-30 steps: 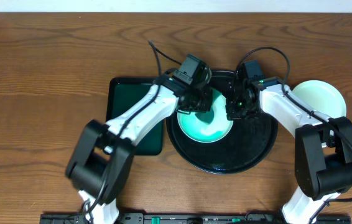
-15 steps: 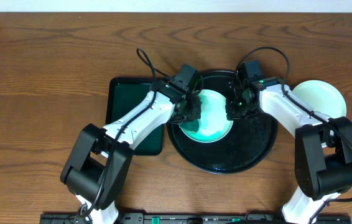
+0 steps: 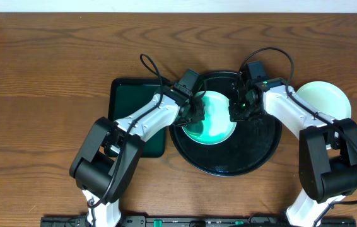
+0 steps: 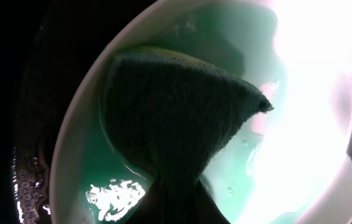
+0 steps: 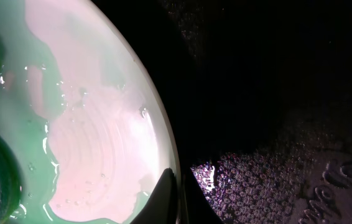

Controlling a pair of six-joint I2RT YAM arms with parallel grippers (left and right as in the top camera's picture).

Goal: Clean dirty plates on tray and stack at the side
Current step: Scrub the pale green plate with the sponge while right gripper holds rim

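While the left end effector [image 3: 191, 112] is closed tight on a dark green cloth [image 4: 176, 118], that cloth lies spread flat against the inside of a small round plate [image 3: 213, 123], covering much of its left half. The left wrist view shows the cloth narrowing towards the bottom edge of the picture, where it is pinched, and its free edge reaching out to about the middle of the plate [image 4: 300, 93]. A film of green liquid covers the plate around the cloth, with wet glints near the lower rim.

The right end effector [image 3: 237, 112] is closed on the opposite side of the same plate. In the right wrist view its two fingertips [image 5: 165, 198] clamp the pale rim between them, one on the inside and one on the outside, and the plate [image 5: 101, 143] shows pale pink and green streaks with droplets.

The plate sits on the upper left part of the large black round tray [image 3: 254, 151], whose glossy floor is speckled with drops. A second plate [image 3: 327, 98], pale and looking clean, rests on the wooden worktop [image 3: 52, 75] just to the right of the round tray, partly behind the right arm. A dark green rectangular tray [image 3: 131, 104] lies to the left of the round tray, under the left arm.
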